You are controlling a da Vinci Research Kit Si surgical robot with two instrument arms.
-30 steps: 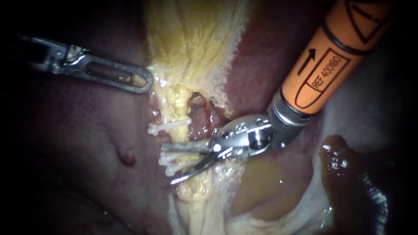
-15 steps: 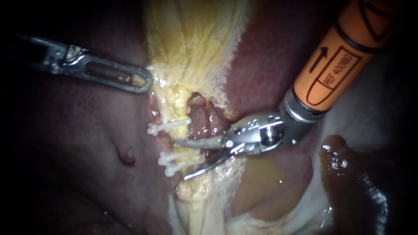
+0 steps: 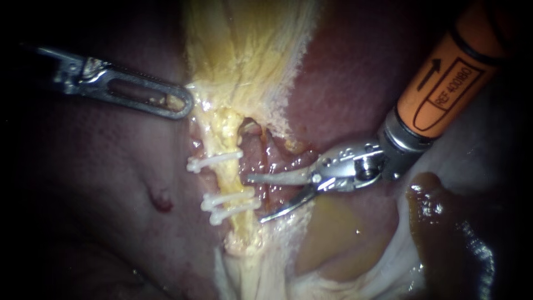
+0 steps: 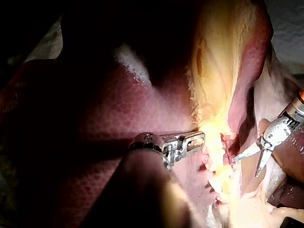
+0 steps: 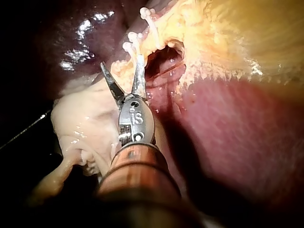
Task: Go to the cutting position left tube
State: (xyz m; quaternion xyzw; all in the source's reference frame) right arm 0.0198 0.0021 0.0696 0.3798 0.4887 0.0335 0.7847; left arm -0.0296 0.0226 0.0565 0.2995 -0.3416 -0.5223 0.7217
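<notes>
Left tube point(image 3: 229, 180): the yellow strand just 7 o'clock of centre in the endoscope view. One clip point(image 3: 214, 161) crosses it, and a lower pair of clips point(image 3: 230, 204) sits toward 6 o'clock. The bare stretch between looks like the place to cut.
Right instrument point(image 3: 255, 199): in from 2 o'clock, blades parted in a clear V and gripping nothing. The tips sit just at 3 o'clock of the tube, not yet around it.
Left instrument point(image 3: 183, 105): in from 10 o'clock, jaws closed on the edge of the yellow tissue point(image 3: 244, 61), seemingly to keep the tube stretched.
Liver point(image 3: 111, 183): dark red, all round.
</notes>
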